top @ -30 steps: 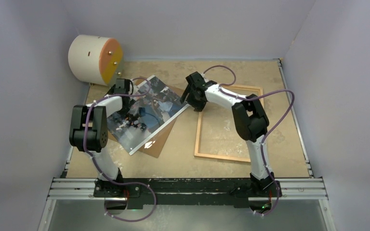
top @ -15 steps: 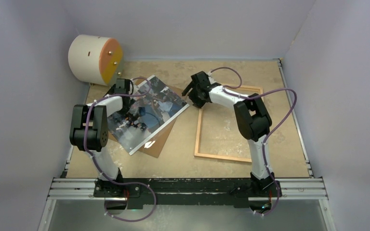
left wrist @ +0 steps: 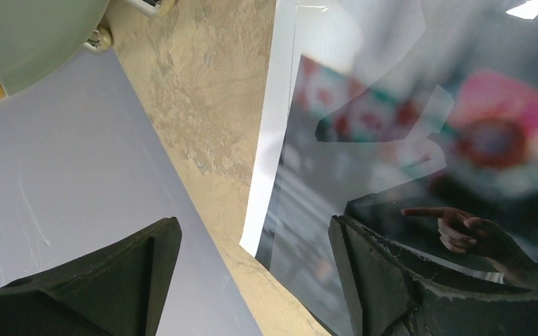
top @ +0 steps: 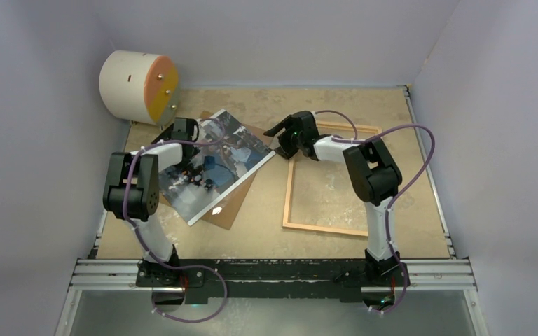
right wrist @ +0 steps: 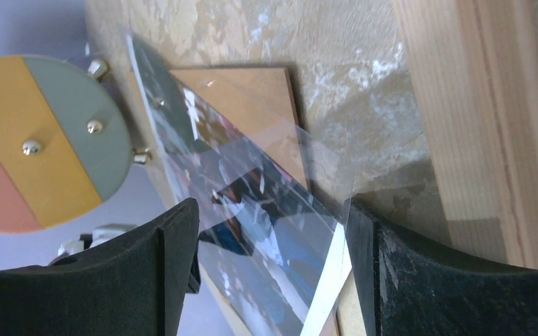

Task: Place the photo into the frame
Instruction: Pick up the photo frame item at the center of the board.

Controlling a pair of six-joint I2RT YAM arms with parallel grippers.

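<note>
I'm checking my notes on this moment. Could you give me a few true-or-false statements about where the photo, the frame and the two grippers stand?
1. The photo lies inside the frame. False: it lies to the left of the frame, on a brown backing sheet.
2. The jaws of the left gripper and the right gripper are open. True.
3. The frame stands upright against the back wall. False: it lies flat on the table.
4. In the right wrist view, a corner of the photo shows between the right gripper's jaws. True.
</note>
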